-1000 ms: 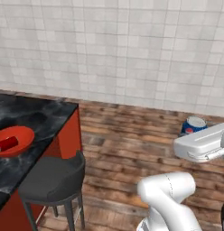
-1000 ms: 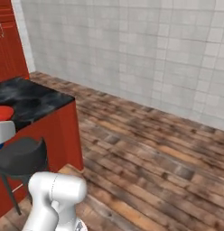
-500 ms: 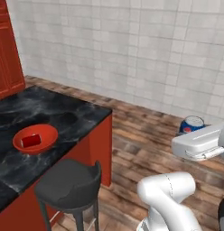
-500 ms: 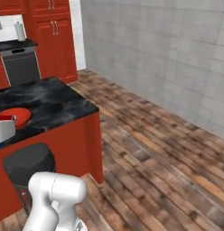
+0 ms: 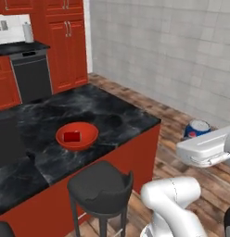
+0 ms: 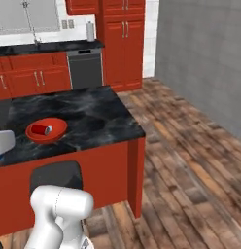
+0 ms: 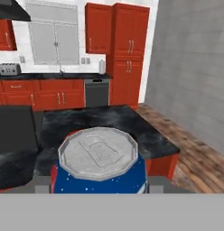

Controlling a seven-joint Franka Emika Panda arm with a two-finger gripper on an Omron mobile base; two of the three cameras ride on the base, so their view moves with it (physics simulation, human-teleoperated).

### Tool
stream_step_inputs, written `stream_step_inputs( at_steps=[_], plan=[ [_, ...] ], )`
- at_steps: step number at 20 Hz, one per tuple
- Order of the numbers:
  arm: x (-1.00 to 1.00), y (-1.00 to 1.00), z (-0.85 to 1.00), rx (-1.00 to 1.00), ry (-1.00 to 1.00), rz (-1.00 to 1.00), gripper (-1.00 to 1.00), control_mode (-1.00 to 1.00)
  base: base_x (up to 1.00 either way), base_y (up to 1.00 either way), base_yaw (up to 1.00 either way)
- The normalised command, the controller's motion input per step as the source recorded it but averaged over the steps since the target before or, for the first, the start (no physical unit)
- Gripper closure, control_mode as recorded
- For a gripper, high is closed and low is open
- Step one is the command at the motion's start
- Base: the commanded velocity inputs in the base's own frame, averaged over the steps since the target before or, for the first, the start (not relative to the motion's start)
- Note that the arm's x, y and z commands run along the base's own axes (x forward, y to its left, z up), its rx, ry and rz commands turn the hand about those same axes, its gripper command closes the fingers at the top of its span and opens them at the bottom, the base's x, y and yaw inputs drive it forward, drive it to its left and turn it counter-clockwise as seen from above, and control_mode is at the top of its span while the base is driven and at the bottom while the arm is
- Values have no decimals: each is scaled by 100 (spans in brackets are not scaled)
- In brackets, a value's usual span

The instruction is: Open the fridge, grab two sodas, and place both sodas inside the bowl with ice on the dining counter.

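The blue soda can (image 7: 98, 169) sits upright in the tool (image 5: 200, 150), seen from the hand view as a wide silver lid with a raised rim and a pull tab, above a deep blue body sprinkled with small white specks. A sliver of red shows at the can's left edge and a white patch at its right, but no lettering can be read on it. In the left base view the same can (image 5: 197, 129) pokes up behind the white hand, showing its pale top and a blue side with a red-and-white mark too small to make out. The tool is closed on this can, its jaws set part-way apart around the can's body; the fingertips themselves are hidden behind it.

The red bowl (image 5: 77, 134) is shallow and wide, resting on the black white-veined marble worktop (image 5: 117, 120) of the dining counter, well in from the edges and nearer the long edge that faces the robot than the far one. The red soda can (image 6: 43, 129) lies on its side inside the bowl, its silver end turned to the right in the right base view; no label can be read on it. The ice is not clear enough to pick out. The held can is off the worktop, out beyond its corner over the wooden floor (image 6: 190, 165)

A dark stool (image 5: 100, 187) stands against the red side panel below the bowl
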Motion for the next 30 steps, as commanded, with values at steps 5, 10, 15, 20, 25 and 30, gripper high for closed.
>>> stream_step_inputs(
  at_steps=[5,10,15,20,25,30],
  plan=[
    [0,0,0,0,0,0,100,100,100,-21,45],
    [0,0,0,0,0,0,100,100,99,-21,46],
    [0,0,0,0,0,0,100,100,100,0,32],
    [80,0,-27,-5,25,19,100,-100,20,0,6],
    [100,14,-25,-14,45,12,100,-100,0,0,0],
    [100,26,-43,-11,33,19,100,-100,0,0,0]
  ],
)
